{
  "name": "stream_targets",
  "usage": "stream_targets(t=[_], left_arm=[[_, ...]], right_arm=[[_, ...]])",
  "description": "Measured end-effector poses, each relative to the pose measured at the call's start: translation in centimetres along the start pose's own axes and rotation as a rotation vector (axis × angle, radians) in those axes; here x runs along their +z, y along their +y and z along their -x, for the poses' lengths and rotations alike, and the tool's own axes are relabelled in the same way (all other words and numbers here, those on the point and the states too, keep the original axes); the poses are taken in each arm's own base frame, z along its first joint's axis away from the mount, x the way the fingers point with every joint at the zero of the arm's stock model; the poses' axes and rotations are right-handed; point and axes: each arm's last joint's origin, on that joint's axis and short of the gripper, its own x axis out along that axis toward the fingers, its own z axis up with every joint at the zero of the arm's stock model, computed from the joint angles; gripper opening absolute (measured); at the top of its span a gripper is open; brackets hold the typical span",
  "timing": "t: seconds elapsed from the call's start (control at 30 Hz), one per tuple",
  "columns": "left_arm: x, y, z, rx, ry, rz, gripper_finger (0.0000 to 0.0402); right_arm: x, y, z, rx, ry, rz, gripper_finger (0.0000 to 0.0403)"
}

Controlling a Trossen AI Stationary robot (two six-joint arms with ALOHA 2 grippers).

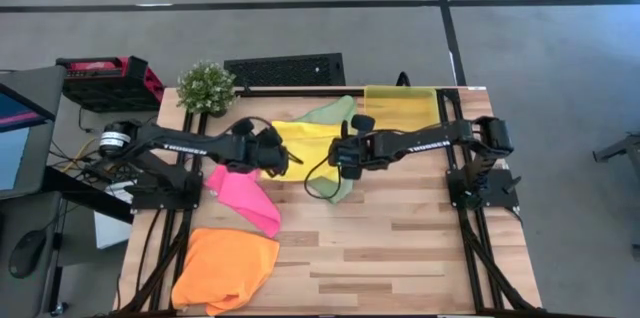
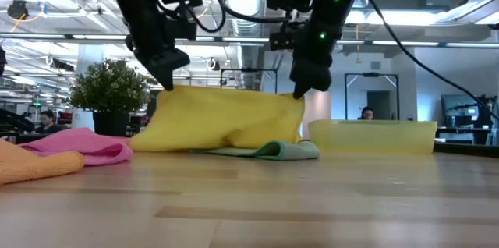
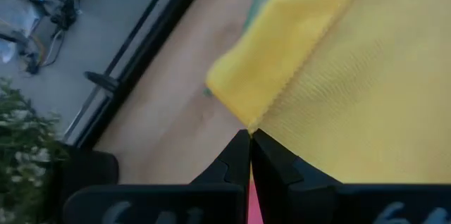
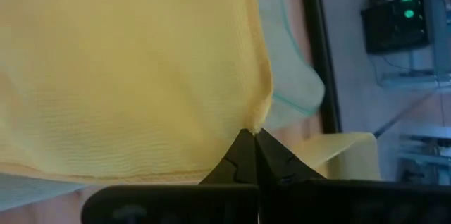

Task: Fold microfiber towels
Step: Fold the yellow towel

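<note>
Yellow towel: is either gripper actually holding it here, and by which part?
Both are. The left gripper and right gripper are each shut on a corner of the yellow towel, lifting that edge while the rest sags onto the green towel.

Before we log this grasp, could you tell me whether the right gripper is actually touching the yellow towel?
Touching. In the right wrist view, the right gripper is pinched shut on the yellow towel's corner; the low view shows that corner lifted off the table.

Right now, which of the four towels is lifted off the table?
The yellow towel: both tools pinch its corners and hold it up; the orange, pink and green ones lie on the table.
</note>
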Motion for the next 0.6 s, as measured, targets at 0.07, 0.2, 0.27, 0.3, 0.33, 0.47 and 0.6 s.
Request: stream_targets(t=[0.07, 0.2, 0.27, 0.3, 0.33, 0.47, 0.6], left_arm=[[0.5, 0.4, -0.5, 0.016, -0.014, 0.012, 0.0000], [1.2, 1.2, -1.5, -0.003, -0.007, 0.023, 0.0000], [1.4, 1.6, -1.8, -0.005, -0.003, 0.028, 0.0000], [1.5, 1.7, -2.0, -0.005, -0.002, 0.027, 0.0000], [1.6, 1.9, -2.1, -0.002, -0.003, 0.032, 0.0000], [1.8, 2.5, -2.6, 0.007, 0.002, 0.041, 0.0000], [2.1, 2.8, -2.9, 0.010, -0.008, 0.044, 0.0000]], right_arm=[[-0.1, -0.5, -0.4, -0.014, 0.011, -0.009, 0.0001], [-0.4, -1.4, -1.0, -0.011, 0.040, -0.004, 0.0001], [-0.4, -1.7, -1.3, 0.003, 0.044, -0.011, 0.0002], [-0.4, -1.9, -1.4, 0.002, 0.047, -0.016, 0.0003], [-0.5, -2.0, -1.5, 0.000, 0.050, -0.018, 0.0005], [-0.6, -2.7, -2.0, 0.013, 0.063, -0.040, 0.0015], [-0.8, -3.1, -2.5, 0.093, 0.062, -0.019, 0.0033]])
